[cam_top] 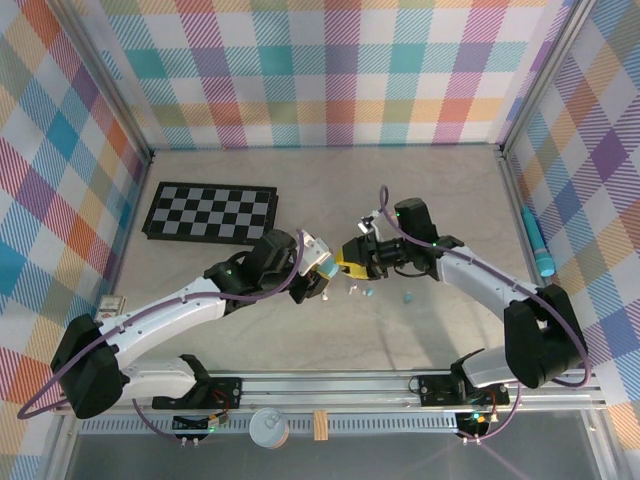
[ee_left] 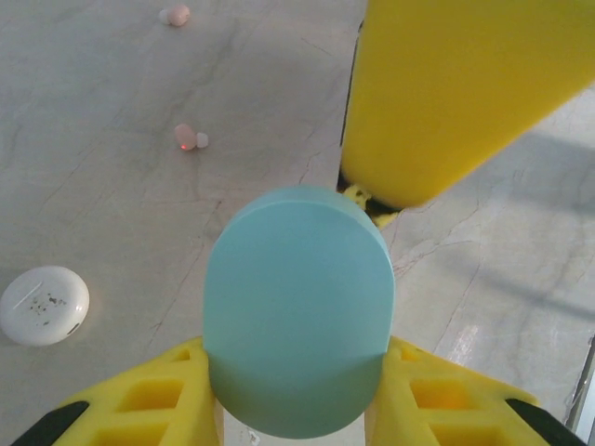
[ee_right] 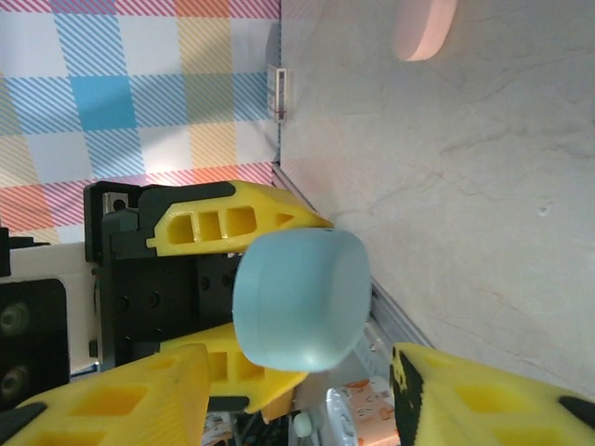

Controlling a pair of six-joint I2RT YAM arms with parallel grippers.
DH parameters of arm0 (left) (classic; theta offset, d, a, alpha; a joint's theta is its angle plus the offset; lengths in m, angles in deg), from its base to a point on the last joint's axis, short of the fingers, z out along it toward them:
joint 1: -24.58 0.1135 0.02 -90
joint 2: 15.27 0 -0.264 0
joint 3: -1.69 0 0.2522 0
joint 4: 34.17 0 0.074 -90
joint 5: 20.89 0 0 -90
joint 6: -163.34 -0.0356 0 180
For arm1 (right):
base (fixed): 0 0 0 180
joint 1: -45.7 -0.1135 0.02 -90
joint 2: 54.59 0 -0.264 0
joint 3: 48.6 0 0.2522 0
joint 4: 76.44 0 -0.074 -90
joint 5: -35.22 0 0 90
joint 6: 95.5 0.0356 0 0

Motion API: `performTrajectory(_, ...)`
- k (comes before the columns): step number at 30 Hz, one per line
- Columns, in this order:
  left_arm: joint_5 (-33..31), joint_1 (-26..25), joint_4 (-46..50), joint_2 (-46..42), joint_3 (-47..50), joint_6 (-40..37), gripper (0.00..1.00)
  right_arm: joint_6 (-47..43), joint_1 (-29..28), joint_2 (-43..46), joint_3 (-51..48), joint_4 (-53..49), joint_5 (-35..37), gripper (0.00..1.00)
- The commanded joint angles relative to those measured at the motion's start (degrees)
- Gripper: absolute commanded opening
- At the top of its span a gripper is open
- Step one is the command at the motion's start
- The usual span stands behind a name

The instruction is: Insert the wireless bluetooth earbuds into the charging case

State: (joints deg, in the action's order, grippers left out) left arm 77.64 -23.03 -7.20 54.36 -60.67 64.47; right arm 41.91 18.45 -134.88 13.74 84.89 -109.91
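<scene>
My left gripper (cam_top: 322,272) is shut on a light blue oval charging case (ee_left: 297,316), lid closed, and holds it above the table. The right gripper (ee_right: 299,400) faces it. Its yellow fingers (ee_right: 112,400) stand on either side of the case (ee_right: 302,297) with small gaps, so it is open. One right finger (ee_left: 446,93) reaches over the case's top edge. Two light blue earbuds (cam_top: 368,293) (cam_top: 407,297) lie on the table just below the grippers. Two pink earbuds (ee_left: 189,137) (ee_left: 175,14) lie further off.
A white oval case (ee_left: 44,305) rests on the table at the left. A pink case (ee_right: 423,23) lies beyond the grippers. A chessboard (cam_top: 210,212) sits at the back left, and a blue pen-like object (cam_top: 540,250) lies by the right wall.
</scene>
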Motion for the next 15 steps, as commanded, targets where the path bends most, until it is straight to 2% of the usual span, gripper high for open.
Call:
performTrajectory(1, 1.75, -0.72, -1.61, -0.73, 0.05, -1.33, 0.34, 1.53, -1.48, -0.92, 1.59, 2.89, -1.35, 0.5)
performTrajectory(11, 3.24, -0.9, -1.61, -1.19, -0.11, -1.64, 0.34, 1.79, -2.7, -1.73, 1.66, 2.64, -0.12, 0.34)
performTrajectory(15, 3.67, -1.05, -1.35, -1.13, -0.72, -2.03, 0.34, 2.15, -2.99, -2.64, 1.35, 2.7, 0.85, 0.39)
